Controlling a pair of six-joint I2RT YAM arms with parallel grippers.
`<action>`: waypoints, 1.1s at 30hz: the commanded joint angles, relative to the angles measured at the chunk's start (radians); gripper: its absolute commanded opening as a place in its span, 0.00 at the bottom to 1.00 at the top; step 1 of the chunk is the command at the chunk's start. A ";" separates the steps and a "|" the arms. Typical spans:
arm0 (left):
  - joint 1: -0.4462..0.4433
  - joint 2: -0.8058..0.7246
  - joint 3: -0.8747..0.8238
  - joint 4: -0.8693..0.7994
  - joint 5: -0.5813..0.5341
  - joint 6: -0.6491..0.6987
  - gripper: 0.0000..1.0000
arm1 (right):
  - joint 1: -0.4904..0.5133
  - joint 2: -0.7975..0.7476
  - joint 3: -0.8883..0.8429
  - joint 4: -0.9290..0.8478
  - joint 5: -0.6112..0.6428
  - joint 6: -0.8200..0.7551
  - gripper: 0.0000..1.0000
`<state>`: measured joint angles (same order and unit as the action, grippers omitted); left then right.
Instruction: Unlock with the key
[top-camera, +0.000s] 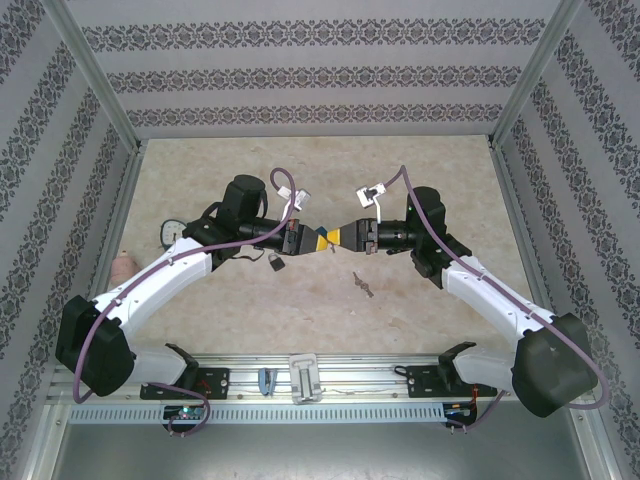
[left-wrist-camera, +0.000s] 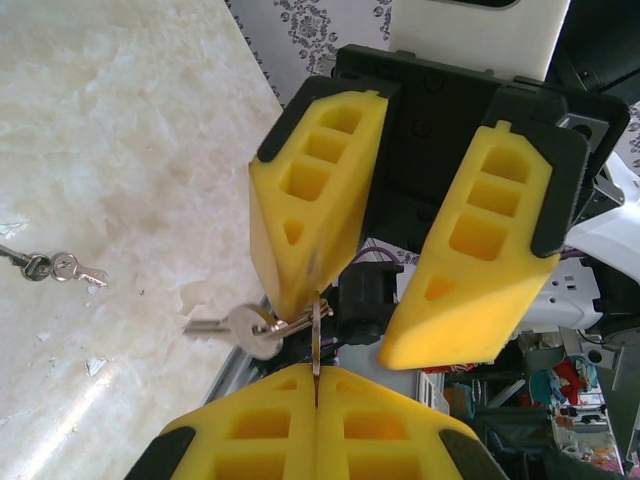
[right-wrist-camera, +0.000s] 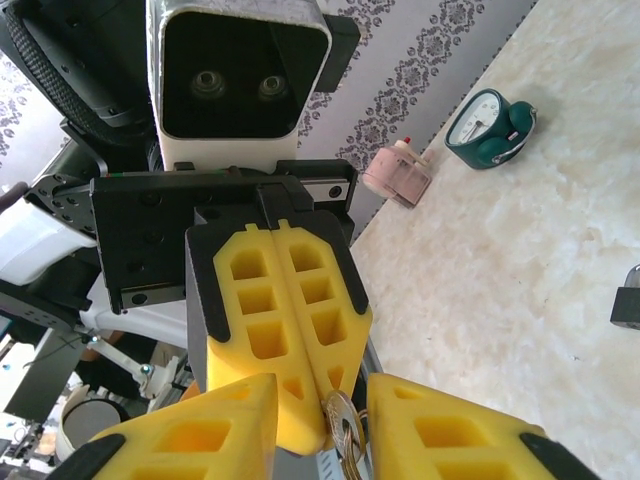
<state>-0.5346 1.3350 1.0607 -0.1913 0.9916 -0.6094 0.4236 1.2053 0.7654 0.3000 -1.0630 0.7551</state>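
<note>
Above the middle of the table my two grippers meet tip to tip. My left gripper (top-camera: 310, 240) (left-wrist-camera: 316, 388) is shut on a silver key (left-wrist-camera: 317, 335), pinched edge-on between its yellow fingertips, and a second key (left-wrist-camera: 240, 330) dangles from the same ring. My right gripper (top-camera: 342, 237) (right-wrist-camera: 322, 402) is open. Its two yellow fingers (right-wrist-camera: 190, 435) stand either side of the left gripper's tip and the key head (right-wrist-camera: 345, 425). A small dark padlock (top-camera: 273, 261) (right-wrist-camera: 627, 300) lies on the table below the left gripper.
Another small bunch of keys (top-camera: 362, 285) (left-wrist-camera: 50, 267) lies on the table in front of the right arm. A green round clock-like object (right-wrist-camera: 490, 128) and a pink item (right-wrist-camera: 397, 170) sit by the left wall. Patterned walls close in three sides.
</note>
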 joint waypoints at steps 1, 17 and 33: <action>0.011 -0.031 0.004 0.035 0.021 0.020 0.00 | 0.008 0.000 0.013 -0.001 -0.041 -0.023 0.25; 0.132 -0.124 -0.124 0.216 -0.084 -0.170 0.44 | 0.011 -0.086 0.046 -0.238 0.257 -0.231 0.00; 0.116 -0.132 -0.281 0.445 -0.265 -0.599 0.61 | 0.370 -0.198 -0.070 -0.036 1.190 -0.750 0.00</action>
<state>-0.3859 1.1912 0.7612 0.1757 0.7578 -1.1294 0.7513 1.0168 0.7223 0.1291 -0.0944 0.1703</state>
